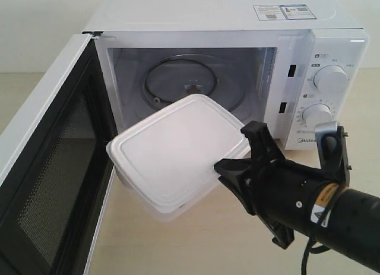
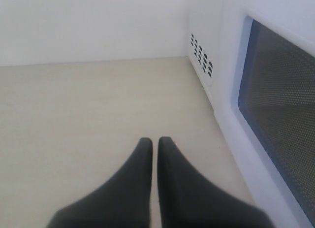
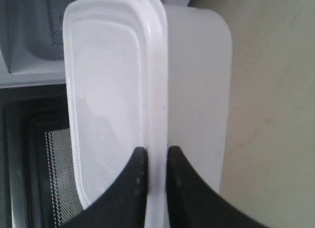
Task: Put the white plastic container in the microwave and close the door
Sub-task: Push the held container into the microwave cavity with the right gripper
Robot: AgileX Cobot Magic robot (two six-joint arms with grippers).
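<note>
One microwave (image 1: 225,16) stands open. Its one door (image 1: 41,162) is swung wide at 9 o'clock, leaving the cavity mouth free. One white container (image 1: 178,147) hangs tilted just before the sill. The right gripper (image 1: 233,147) is clamped on its rim at 4 o'clock. The left gripper (image 2: 154,142) is pressed together and empty.

A pale, wood-toned bench (image 1: 196,251) carries the white microwave (image 1: 196,16), which stands directly on it, its door (image 1: 53,168) swung open.
</note>
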